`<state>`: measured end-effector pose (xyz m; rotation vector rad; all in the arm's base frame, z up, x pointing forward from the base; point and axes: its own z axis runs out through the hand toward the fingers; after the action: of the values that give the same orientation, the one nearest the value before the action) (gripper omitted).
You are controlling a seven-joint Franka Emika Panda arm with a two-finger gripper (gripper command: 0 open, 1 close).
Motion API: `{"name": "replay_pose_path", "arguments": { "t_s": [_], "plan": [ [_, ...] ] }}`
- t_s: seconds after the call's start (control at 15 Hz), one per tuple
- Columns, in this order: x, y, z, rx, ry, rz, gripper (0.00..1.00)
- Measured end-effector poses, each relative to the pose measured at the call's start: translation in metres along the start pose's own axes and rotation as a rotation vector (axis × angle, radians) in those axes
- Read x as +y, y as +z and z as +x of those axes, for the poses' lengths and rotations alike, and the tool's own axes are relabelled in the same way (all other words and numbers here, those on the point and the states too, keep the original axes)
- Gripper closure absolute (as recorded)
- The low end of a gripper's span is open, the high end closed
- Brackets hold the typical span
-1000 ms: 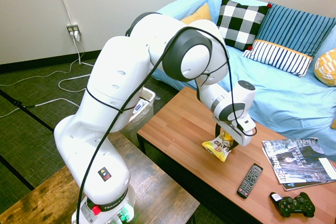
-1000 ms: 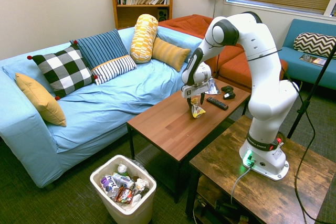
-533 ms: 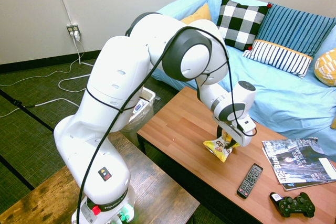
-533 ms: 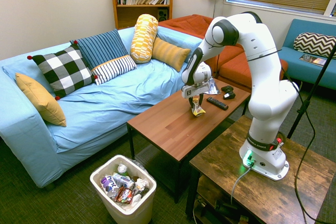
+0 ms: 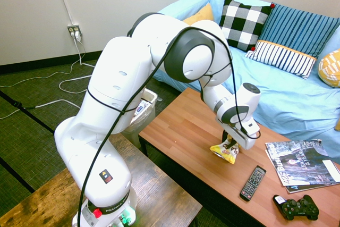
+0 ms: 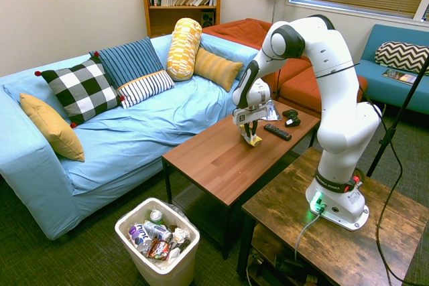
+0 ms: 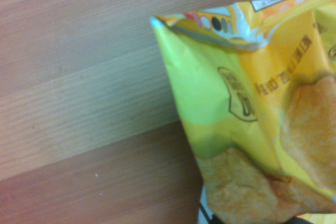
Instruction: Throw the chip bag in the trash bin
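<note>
Pointing straight down over the wooden desk (image 5: pixel 180 126), the gripper (image 5: pixel 232 143) has its fingers drawn in against the top of the chip bag (image 5: pixel 224 152), pinching the crumpled yellow foil between them; in the second exterior view the gripper (image 6: pixel 251 132) and bag (image 6: pixel 253 140) show the same way, the bag hanging just under the fingers with its lower end at the desk (image 6: pixel 214 159) surface, though whether it rests there or is just clear cannot be told. From the wrist camera the chip bag (image 7: pixel 252 114) fills much of the view, yellow with printed chips and dark lettering, over the wood grain of the desk (image 7: pixel 79 103). Near the bag on the desk lie a black remote (image 5: pixel 253 183), a game controller (image 5: pixel 296 208) and a magazine (image 5: pixel 303 166). The trash bin (image 6: pixel 157 242) stands on the carpet well apart from the bag, off the desk's end nearest the blue sofa (image 6: pixel 134 125), white with a clear liner and colourful wrappers inside; in the first exterior view only part of the trash bin (image 5: pixel 143 109) shows behind the arm.
</note>
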<state>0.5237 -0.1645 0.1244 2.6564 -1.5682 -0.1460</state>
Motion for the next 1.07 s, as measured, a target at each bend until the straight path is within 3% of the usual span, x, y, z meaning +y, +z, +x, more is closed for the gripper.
{"name": "replay_pose_path", "arguments": {
  "t_s": [0.27,0.53,0.8,1.07],
  "plan": [
    [-0.002,-0.021,-0.003,0.007,-0.027,0.035,1.0],
    [-0.01,-0.087,-0.05,0.016,-0.109,0.108,1.0],
    [-0.042,-0.156,-0.161,0.058,-0.201,0.145,1.0],
    [-0.08,-0.177,-0.298,0.117,-0.273,0.145,1.0]
  ]
}}
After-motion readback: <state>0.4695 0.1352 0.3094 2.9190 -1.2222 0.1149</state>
